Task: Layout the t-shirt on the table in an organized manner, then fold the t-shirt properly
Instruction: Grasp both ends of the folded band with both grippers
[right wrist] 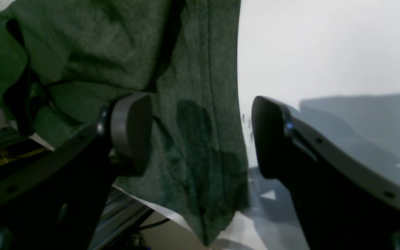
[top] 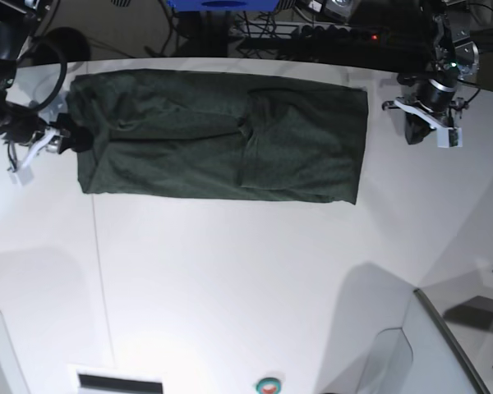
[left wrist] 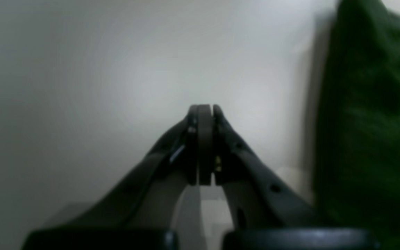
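The dark green t-shirt (top: 222, 139) lies folded into a long flat band across the far half of the white table (top: 230, 279). My right gripper (top: 69, 139) is at the band's left end and stands open. In the right wrist view its fingers (right wrist: 130, 132) straddle the t-shirt's (right wrist: 193, 86) edge, one over cloth, the other over bare table (right wrist: 325, 52); contact is unclear. My left gripper (top: 413, 131) hangs just right of the band's right end, apart from it. In the left wrist view the left gripper (left wrist: 205, 108) is shut on nothing, with the t-shirt (left wrist: 370, 121) to its right.
A thin seam line (top: 99, 271) runs down the table's left part. Cables and equipment (top: 312, 33) crowd the space beyond the curved far edge. A grey structure (top: 444, 345) sits at the near right corner, and a small round button (top: 269, 384) at the near edge.
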You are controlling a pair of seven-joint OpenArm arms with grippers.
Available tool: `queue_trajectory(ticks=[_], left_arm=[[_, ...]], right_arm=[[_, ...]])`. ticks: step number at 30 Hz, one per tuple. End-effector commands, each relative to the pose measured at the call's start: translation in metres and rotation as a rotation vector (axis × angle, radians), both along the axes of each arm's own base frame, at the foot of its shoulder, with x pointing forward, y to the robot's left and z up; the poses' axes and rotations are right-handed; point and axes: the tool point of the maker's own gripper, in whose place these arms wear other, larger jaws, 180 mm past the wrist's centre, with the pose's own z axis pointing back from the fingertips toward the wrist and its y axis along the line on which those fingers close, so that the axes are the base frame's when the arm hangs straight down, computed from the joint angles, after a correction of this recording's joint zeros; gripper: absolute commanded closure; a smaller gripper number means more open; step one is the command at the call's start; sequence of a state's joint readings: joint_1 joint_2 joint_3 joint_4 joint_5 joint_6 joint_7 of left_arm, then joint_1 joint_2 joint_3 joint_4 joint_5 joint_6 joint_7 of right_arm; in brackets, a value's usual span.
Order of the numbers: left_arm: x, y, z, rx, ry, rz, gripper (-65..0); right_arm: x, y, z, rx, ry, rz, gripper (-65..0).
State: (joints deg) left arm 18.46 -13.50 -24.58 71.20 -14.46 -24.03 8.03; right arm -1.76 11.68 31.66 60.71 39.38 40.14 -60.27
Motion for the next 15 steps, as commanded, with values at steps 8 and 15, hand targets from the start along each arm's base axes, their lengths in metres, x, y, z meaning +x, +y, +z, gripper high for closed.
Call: queue_trajectory(ticks=[8, 15], left_arm=[[0.034, -0.035, 0.014, -0.032, -0.091, -0.100, 0.0], [0.042, -0.072, 0.007, -0.066, -0.082, -0.193, 0.0]], right_arm=[[-0.032, 0.017, -0.016, 0.002, 0.141, 0.084, -42.6], [-0.035, 0.034, -0.019, 0.002, 0.160, 0.169, -42.3]])
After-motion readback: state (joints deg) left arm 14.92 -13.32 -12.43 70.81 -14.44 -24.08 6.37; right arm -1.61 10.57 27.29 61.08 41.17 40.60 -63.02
